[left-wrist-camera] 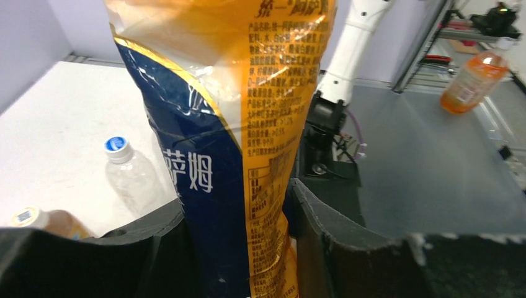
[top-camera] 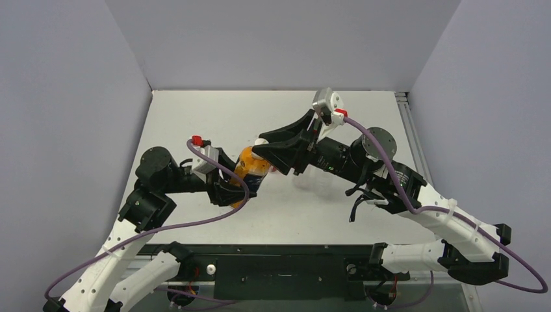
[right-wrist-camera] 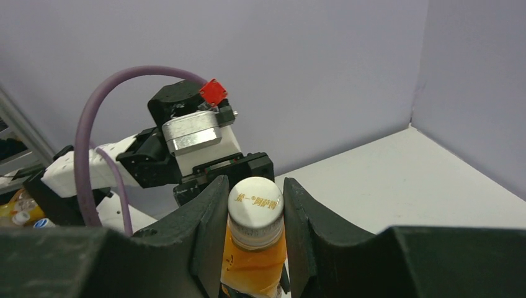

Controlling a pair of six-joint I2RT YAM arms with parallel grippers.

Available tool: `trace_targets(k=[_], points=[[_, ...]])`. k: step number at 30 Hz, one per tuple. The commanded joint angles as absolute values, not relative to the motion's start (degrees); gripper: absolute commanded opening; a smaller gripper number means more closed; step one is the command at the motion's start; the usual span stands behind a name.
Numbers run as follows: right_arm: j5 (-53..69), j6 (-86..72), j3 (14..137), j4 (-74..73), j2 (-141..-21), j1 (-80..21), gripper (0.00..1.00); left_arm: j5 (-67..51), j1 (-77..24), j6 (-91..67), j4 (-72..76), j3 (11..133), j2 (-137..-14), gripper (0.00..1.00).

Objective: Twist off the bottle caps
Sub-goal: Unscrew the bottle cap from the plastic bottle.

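Observation:
The orange bottle (top-camera: 252,168) with a dark blue label (left-wrist-camera: 205,186) is held off the table between both arms. My left gripper (left-wrist-camera: 239,208) is shut on its body, with one finger on each side of the label. My right gripper (right-wrist-camera: 255,194) is shut on its white cap (right-wrist-camera: 255,202), and the fingers (right-wrist-camera: 208,230) press both sides of the cap. In the left wrist view a clear bottle (left-wrist-camera: 135,183) with a blue cap (left-wrist-camera: 116,145) stands on the table. Beside it stands a reddish-brown bottle (left-wrist-camera: 61,223) with a white cap (left-wrist-camera: 25,216).
The white table (top-camera: 214,117) is walled by grey panels at the back and on both sides. The right arm (top-camera: 390,175) reaches across the middle. Beyond the table edge, another orange bottle (left-wrist-camera: 474,81) stands on a grey surface by a metal rack.

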State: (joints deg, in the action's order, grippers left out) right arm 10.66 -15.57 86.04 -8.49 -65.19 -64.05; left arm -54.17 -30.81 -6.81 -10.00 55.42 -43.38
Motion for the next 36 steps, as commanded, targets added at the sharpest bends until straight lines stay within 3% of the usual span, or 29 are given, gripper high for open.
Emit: trace_targets(k=[1, 4, 6, 7, 8, 10, 12, 14, 18, 26, 36], points=[[21.9, -15.5, 86.8, -6.9, -65.3, -64.2, 0.0, -59.5, -31.0, -9.9, -6.0, 58.8, -43.8, 0.0], [21.0, -16.3, 86.3, -5.6, -65.7, -64.2, 0.02, -60.1, -31.0, -10.4, -5.9, 59.1, -44.0, 0.0], [18.1, -16.7, 86.3, -5.5, -66.2, -64.3, 0.18, -59.4, -31.0, -9.8, -6.0, 58.9, -44.0, 0.0], [13.9, -16.7, 86.7, -6.1, -66.4, -64.5, 0.33, -58.3, -31.0, -9.4, -6.3, 58.8, -43.8, 0.0], [11.1, -16.4, 86.9, -6.6, -66.4, -65.2, 0.41, -57.5, -31.0, -8.3, -6.4, 58.5, -43.7, 0.0], [3.2, -16.1, 87.8, -7.8, -66.5, -66.3, 0.72, -53.8, -31.0, -5.9, -6.8, 57.9, -43.3, 0.0], [-5.5, -15.9, 88.4, -8.6, -66.3, -67.9, 0.8, -48.9, -31.0, -3.2, -7.2, 57.1, -42.8, 0.0], [-16.5, -15.1, 88.4, -8.4, -65.6, -70.5, 0.82, -43.3, -31.0, -0.9, -7.4, 56.4, -42.5, 0.0], [-25.2, -15.0, 91.5, -10.4, -67.1, -73.2, 0.84, -33.0, -31.0, 4.1, -7.2, 54.6, -42.0, 0.0], [-28.6, -17.5, 100.2, -16.7, -75.0, -73.7, 0.77, -23.7, -31.4, 9.4, -6.7, 52.7, -42.3, 0.0], [-30.1, -17.7, 105.4, -17.8, -80.4, -73.6, 0.66, -24.8, -31.4, 8.8, -5.5, 52.3, -42.1, 0.0]])
